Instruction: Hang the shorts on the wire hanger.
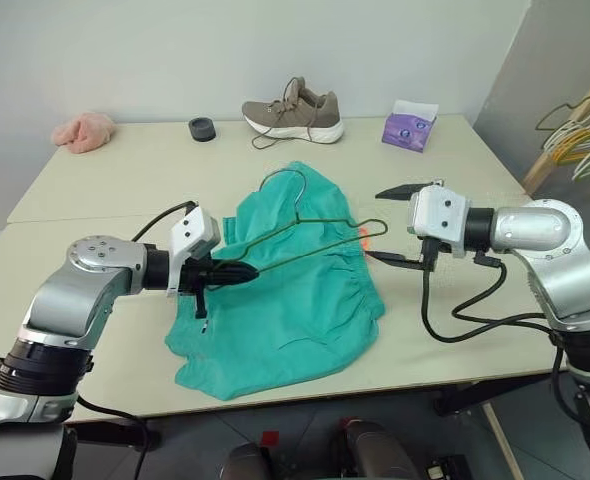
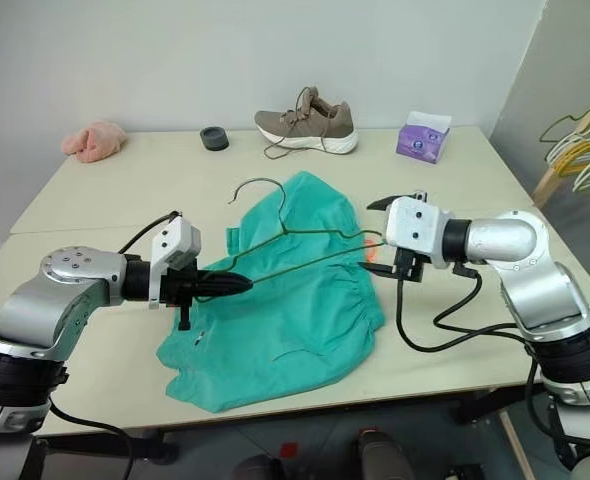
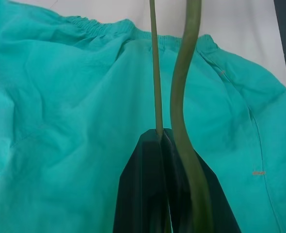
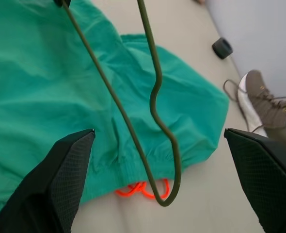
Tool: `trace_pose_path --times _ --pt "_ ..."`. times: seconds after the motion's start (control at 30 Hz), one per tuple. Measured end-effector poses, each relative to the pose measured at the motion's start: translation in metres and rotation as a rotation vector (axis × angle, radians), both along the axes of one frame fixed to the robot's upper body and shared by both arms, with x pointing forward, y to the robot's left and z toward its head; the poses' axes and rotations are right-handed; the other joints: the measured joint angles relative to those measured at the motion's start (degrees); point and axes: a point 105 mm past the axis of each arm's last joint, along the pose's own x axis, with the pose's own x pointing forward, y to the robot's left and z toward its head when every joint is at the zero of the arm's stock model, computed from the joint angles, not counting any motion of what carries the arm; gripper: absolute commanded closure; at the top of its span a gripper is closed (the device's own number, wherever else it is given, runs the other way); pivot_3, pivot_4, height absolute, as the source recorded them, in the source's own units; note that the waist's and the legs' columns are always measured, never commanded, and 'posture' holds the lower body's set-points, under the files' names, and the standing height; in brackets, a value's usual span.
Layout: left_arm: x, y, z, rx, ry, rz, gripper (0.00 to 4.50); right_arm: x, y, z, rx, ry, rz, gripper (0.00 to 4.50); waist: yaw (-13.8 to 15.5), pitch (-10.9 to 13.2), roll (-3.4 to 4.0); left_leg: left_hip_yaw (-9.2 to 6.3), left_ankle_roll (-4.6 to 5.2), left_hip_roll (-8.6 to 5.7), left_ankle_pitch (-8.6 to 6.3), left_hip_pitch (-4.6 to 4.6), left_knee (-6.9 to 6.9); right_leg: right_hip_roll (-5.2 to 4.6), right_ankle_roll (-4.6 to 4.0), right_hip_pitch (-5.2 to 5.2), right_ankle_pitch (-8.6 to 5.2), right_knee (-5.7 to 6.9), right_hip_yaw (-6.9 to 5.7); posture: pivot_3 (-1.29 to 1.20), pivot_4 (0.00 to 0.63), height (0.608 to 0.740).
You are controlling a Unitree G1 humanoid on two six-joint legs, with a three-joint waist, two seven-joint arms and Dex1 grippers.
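Holding the wire hanger (image 1: 320, 240) by its left corner in the shut left gripper (image 1: 237, 271), long axis running left-right above the shorts (image 1: 285, 300); right gripper (image 1: 400, 225) wide open, empty, just beside hanger's right end.

The bunched hangers (image 1: 585, 135) are cut off by the picture's edge.

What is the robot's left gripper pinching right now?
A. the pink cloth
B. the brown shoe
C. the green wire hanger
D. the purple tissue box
C. The left gripper is shut on one end of the wire hanger, which it holds just above the shorts; the right gripper stands open beside the hanger's other end, holding nothing.
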Motion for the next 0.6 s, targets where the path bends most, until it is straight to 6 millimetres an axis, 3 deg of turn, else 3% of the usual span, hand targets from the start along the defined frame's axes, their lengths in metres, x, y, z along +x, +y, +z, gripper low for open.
trace_pose_path --times 0.17,0.27,0.6 --pt "-0.004 -0.006 -0.003 0.037 -0.014 -0.055 4.5 0.003 0.014 -0.025 -0.066 0.118 0.055 0.02 -0.6 0.0 0.0 -0.01 0.01 -0.01 0.0 -0.03 0.02 0.0 0.0 -0.01 0.0 0.02 0.01 -0.16 0.094 0.74" --pt "-0.004 -0.006 -0.004 0.049 -0.016 -0.06 4.5 0.01 0.018 -0.027 -0.094 0.159 0.057 0.57 -0.7 0.0 0.0 -0.03 0.01 -0.01 0.0 -0.04 0.02 0.0 0.0 -0.01 0.0 0.01 -0.01 -0.15 0.092 0.74" --pt "-0.006 -0.008 -0.006 0.062 -0.018 -0.086 4.5 0.006 0.022 -0.051 -0.16 0.346 0.073 4.19 -0.6 0.0 0.0 -0.06 0.03 -0.01 -0.01 -0.13 0.05 -0.01 0.0 -0.05 0.01 0.0 -0.05 -0.16 0.094 0.74"
